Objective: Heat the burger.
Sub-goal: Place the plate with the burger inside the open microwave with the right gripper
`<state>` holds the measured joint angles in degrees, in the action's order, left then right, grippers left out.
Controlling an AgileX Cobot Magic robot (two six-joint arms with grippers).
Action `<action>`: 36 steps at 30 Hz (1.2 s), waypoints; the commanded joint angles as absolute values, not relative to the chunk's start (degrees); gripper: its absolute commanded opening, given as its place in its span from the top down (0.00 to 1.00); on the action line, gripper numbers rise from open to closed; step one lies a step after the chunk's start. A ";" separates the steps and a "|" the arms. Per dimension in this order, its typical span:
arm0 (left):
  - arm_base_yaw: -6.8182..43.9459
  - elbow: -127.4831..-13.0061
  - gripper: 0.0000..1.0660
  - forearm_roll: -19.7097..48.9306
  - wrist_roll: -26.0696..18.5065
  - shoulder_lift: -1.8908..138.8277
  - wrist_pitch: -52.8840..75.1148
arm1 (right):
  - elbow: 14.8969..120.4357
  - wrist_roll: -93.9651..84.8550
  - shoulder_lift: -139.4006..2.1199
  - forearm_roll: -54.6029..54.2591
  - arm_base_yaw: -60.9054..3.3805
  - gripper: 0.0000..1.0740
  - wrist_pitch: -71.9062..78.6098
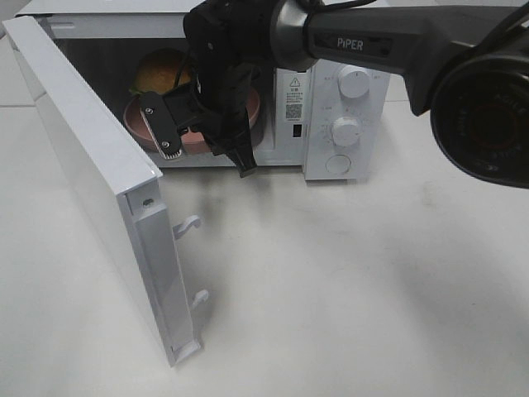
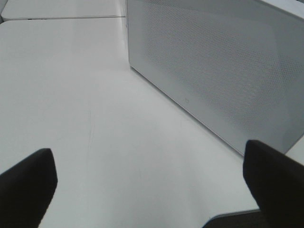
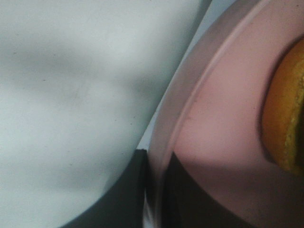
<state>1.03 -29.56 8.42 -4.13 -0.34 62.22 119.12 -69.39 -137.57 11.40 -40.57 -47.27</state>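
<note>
Door: white, swung wide open at the left of the microwave. Left gripper: jaws spread wide, holding nothing, above the table, facing the door's perforated outer side. Burger: inside the cavity, on the pink plate, toward its back. Right gripper: reached into the cavity, nearly closed, pinching the plate's near rim. Panel: two knobs and a round button, right of the cavity.
</note>
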 commanded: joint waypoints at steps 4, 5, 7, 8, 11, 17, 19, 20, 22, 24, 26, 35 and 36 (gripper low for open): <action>0.97 -29.56 0.06 8.42 -4.24 -1.20 61.42 | 120.38 -66.23 -137.40 12.95 -39.42 0.90 -41.14; 0.97 -29.56 0.06 8.42 -4.24 -1.20 61.42 | 120.38 -65.72 -137.68 12.72 -39.36 0.86 -40.68; 0.97 -29.56 0.06 8.42 -4.24 -1.20 61.42 | 120.38 -64.52 -137.68 12.72 -39.36 0.84 -40.22; 0.97 -29.56 0.06 8.42 -4.24 -1.20 61.42 | 120.38 -64.17 -137.85 12.72 -39.36 0.78 -39.99; 0.97 -29.56 0.06 8.42 -4.24 -1.20 61.42 | 120.38 -63.66 -137.85 12.72 -39.36 0.67 -39.48; 0.97 -29.56 0.06 8.42 -4.24 -1.20 61.42 | 120.32 -62.68 -137.85 12.66 -39.36 0.52 -38.22; 0.97 -29.56 0.06 8.42 -4.24 -1.20 61.42 | 120.26 -61.82 -137.80 11.97 -39.36 0.49 -38.85; 0.97 -29.56 0.06 8.42 -4.24 -1.20 61.42 | 120.26 -61.82 -137.80 11.97 -39.36 0.49 -38.85; 0.97 -29.56 0.06 8.42 -4.24 -1.20 61.42 | 118.37 -61.88 -136.82 10.94 -39.36 0.48 -38.45; 0.97 -29.56 0.06 8.42 -4.24 -1.20 61.42 | 117.57 -61.88 -136.48 10.89 -39.36 0.47 -38.22; 0.97 -29.56 0.06 8.42 -4.24 -1.20 61.42 | 115.51 -62.11 -135.56 10.89 -39.36 0.47 -37.76; 0.97 -29.56 0.06 8.42 -4.24 -1.20 61.42 | 107.54 -61.94 -130.29 10.89 -39.36 0.37 -32.03; 0.97 -29.56 0.06 8.42 -4.24 -1.20 61.42 | 106.51 -61.88 -129.49 10.89 -39.36 0.33 -32.26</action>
